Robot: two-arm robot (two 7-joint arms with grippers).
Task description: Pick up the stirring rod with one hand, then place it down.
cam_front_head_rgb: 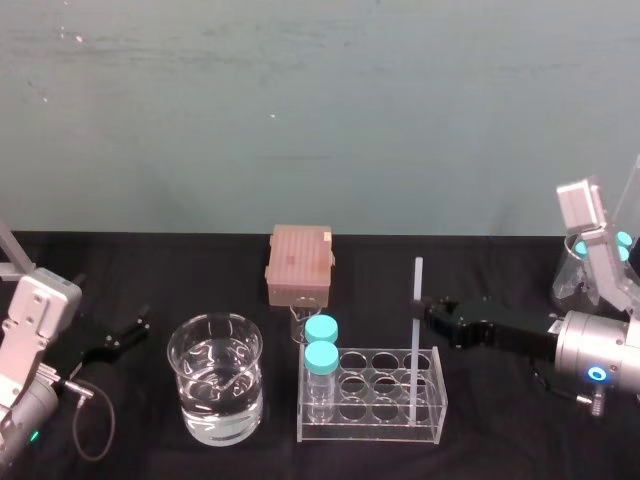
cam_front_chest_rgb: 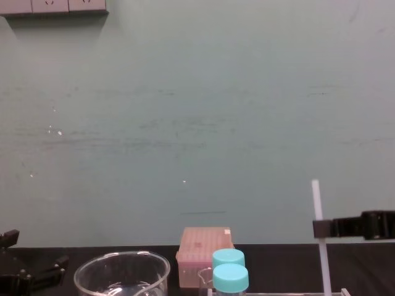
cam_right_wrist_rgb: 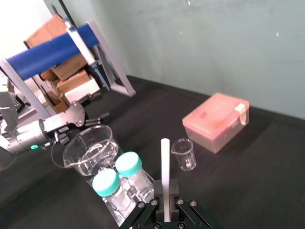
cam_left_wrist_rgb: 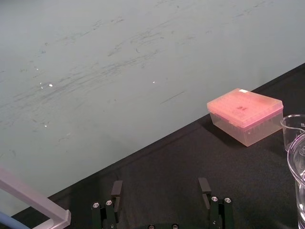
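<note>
Right tool (cam_right_wrist_rgb: 165,193) clamps upright stirring rod (cam_front_head_rgb: 417,280), right of centre, on its upper third: light, stiff, slippery, probably brittle; left tool (cam_front_head_rgb: 138,328), lower left, gapes.

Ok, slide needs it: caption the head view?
Right gripper grips the upright stirring rod in the clear rack; left gripper parked, open.

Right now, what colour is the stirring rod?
The stirring rod is white; right wrist view shows best.
</note>
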